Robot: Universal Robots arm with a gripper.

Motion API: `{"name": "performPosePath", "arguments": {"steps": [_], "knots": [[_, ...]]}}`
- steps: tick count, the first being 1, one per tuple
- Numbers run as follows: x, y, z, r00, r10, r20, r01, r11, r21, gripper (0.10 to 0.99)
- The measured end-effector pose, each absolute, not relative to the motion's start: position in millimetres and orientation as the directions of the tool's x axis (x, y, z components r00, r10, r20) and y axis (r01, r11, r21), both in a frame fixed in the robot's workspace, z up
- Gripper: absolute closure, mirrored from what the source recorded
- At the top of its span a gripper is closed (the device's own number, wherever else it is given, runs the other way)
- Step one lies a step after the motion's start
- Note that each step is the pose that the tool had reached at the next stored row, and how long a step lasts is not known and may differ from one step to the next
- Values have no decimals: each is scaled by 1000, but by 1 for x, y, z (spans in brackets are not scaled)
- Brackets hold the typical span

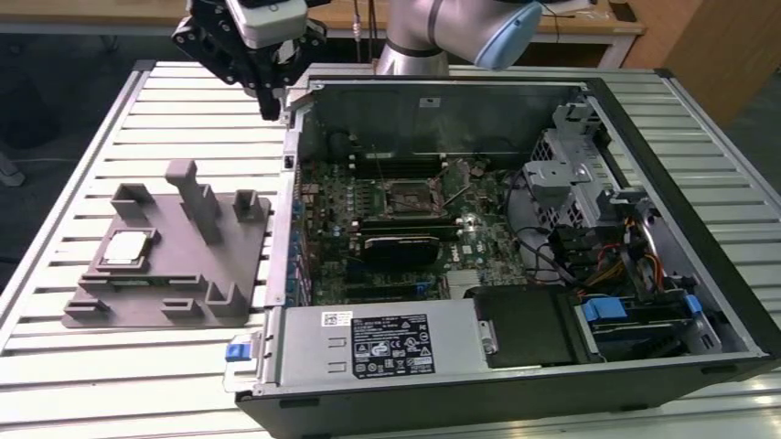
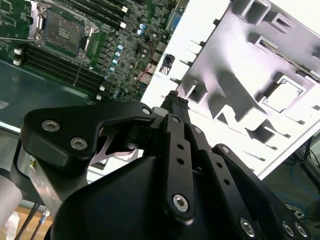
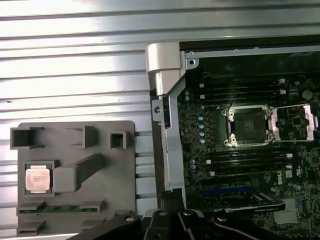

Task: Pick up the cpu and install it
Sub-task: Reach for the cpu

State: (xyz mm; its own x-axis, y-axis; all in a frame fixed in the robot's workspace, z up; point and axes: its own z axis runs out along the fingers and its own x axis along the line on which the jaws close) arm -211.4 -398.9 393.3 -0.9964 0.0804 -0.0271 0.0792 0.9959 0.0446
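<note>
- slatted metal bench (image 1: 146, 366) carries an open computer case (image 1: 720, 302) and, on the exterior view's left, a grey tray (image 1: 171, 283).
- cpu (image 1: 126, 250) lies flat in a tray pocket, silver top up.
- motherboard socket (image 1: 409, 194) inside the case, its metal frame swung open.
- pincer (image 1: 271, 108) hangs over the case's far corner, tips narrow and pressed together, holding nothing, well apart from the cpu.

Looks like a robotics lab or test workshop to me: a slatted aluminium counter (image 1: 183, 110) carries an opened desktop computer case (image 1: 464, 114) and a grey pegged fixture tray (image 1: 171, 274), a robot arm (image 1: 422, 32) rises behind, and a wooden desk (image 1: 98, 11) stands beyond.
</note>
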Motion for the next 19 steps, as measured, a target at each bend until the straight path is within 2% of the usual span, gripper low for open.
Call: {"name": "performPosePath", "arguments": {"steps": [19], "knots": [[-247,-399,393,-996,82,-27,81,996,45,980]]}}
